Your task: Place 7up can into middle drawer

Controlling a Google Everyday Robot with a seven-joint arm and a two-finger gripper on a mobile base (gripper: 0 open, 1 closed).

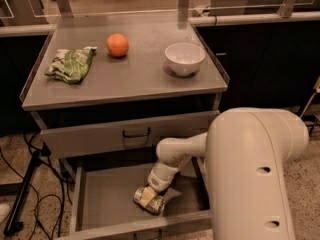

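Observation:
The middle drawer (105,196) is pulled open at the bottom of the camera view, its flat grey floor showing. The 7up can (152,204), pale and silvery, lies on its side on the drawer floor near the front middle. My gripper (148,196) reaches down into the drawer from the right and sits right on top of the can, its pale fingers against it. The big white arm housing hides the drawer's right end.
On the cabinet top lie a green-and-white snack bag (70,64), an orange (117,45) and a white bowl (184,58). The closed upper drawer front (125,134) has a black loop handle. Dark cables (30,194) trail on the floor at left.

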